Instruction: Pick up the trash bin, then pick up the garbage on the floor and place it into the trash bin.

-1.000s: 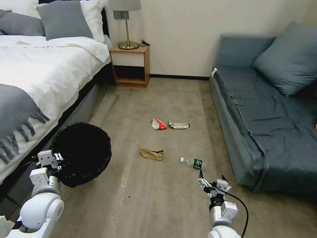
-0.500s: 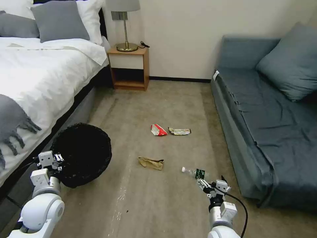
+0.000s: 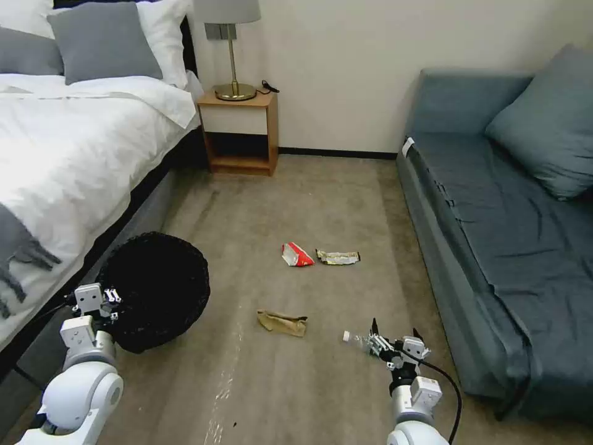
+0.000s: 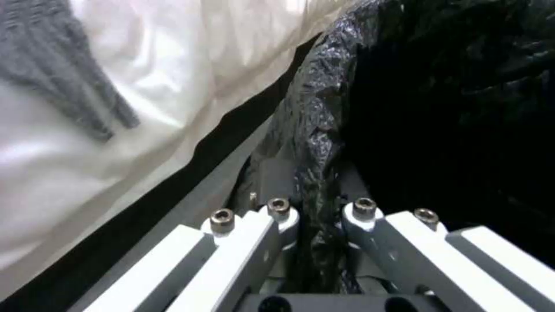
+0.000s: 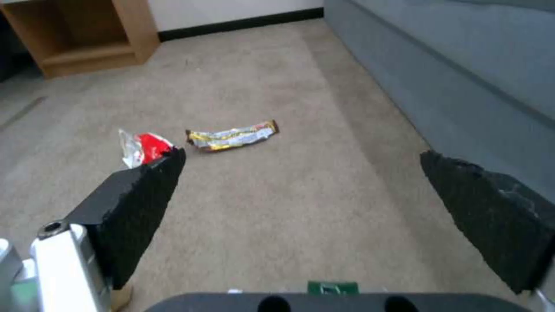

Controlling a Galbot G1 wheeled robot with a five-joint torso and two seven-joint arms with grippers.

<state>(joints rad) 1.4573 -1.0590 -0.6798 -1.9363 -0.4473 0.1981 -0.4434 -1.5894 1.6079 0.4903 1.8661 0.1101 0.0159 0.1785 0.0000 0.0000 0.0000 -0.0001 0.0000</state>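
Near the bed (image 3: pixel 74 161), left gripper (image 3: pixel 111 304) pinches the trash bin (image 3: pixel 157 287) rim; right gripper (image 3: pixel 393 330), jaws wide, hovers over the plastic bottle (image 3: pixel 358 338).

The beige carpeted floor (image 3: pixel 321 204) carries four litter pieces; a red-and-white snack packet (image 3: pixel 296 254) lies just beside a foil wrapper (image 3: pixel 338 257); a crumpled brown paper bag (image 3: pixel 281 322) lies nearer the robot; a clear plastic bottle (image 3: pixel 358 339) lies to the bag's right, partly hidden.
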